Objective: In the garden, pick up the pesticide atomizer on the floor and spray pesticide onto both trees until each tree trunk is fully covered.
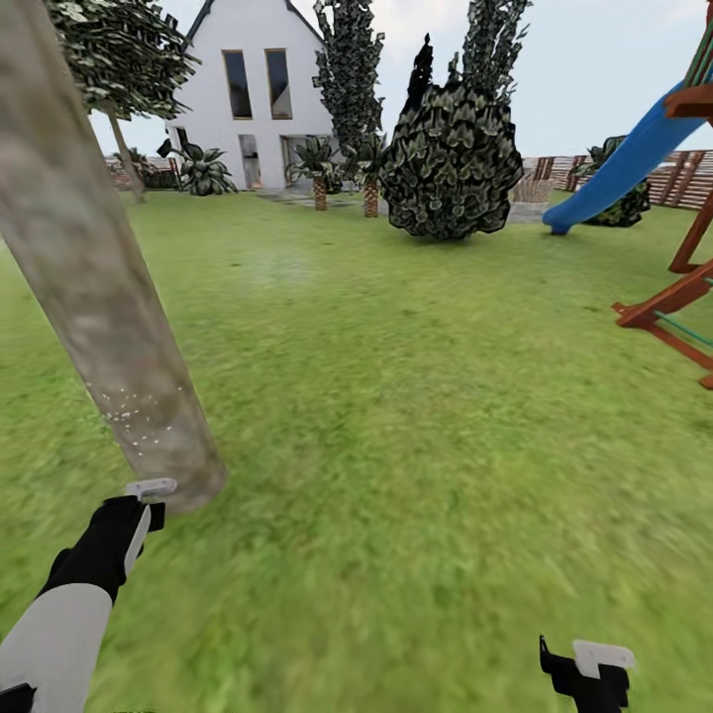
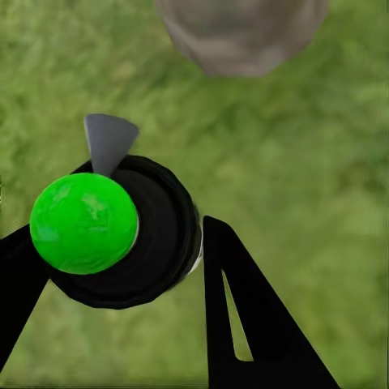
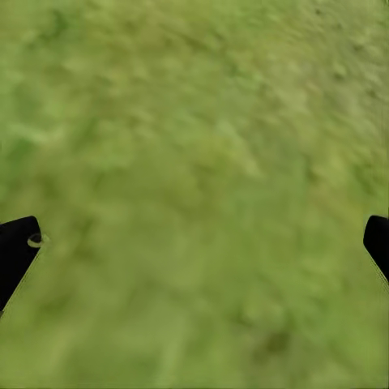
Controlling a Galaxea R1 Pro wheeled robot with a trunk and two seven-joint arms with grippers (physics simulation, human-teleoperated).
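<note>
My left gripper [image 2: 121, 251] is shut on the pesticide atomizer [image 2: 154, 243], a dark round bottle with a bright green cap and a thin grey spray head [image 2: 108, 139]. In the head view the left gripper [image 1: 134, 515] is low at the left, close to the base of a thick grey-beige tree trunk [image 1: 99, 267]. White specks dot the lower part of that trunk. The left wrist view shows the trunk's foot [image 2: 239, 32] just beyond the spray head. A second tree [image 1: 127, 158] stands far off at the left. Over bare grass, my right gripper [image 1: 586, 673] is open and holds nothing.
Green lawn [image 1: 396, 396] stretches ahead. A wooden playset [image 1: 683, 297] with a blue slide [image 1: 624, 163] stands at the right. A dark bush [image 1: 451, 163], small palms, a white house [image 1: 257, 89] and a slat fence [image 1: 683, 173] lie far behind.
</note>
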